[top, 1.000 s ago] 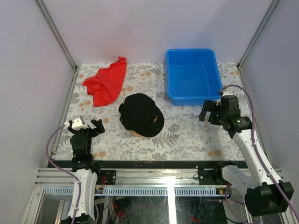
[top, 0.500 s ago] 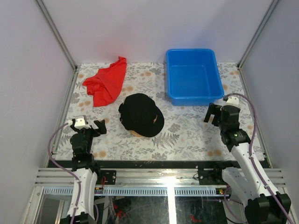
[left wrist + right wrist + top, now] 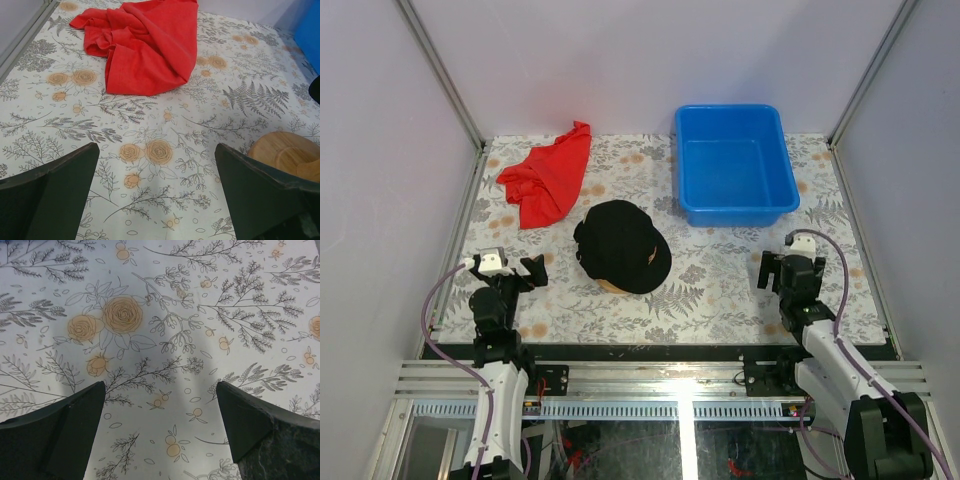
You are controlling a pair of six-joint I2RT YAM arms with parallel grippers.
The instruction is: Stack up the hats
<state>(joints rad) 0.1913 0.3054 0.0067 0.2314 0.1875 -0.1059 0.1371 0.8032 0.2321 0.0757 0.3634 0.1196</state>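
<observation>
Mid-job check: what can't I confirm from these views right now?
- Top view: the black hat hides any hats under it, and most of the wooden stand.
- Left wrist view: the wooden stand is cut off by the frame edge and the left gripper.
- Either view: the red cloth hides whatever lies beneath it.

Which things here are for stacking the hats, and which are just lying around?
For the job:
- black hat, in the middle of the table
- wooden stand, under the hat

Just lying about:
- red cloth, crumpled at the back left
- blue tub, at the back right
</observation>
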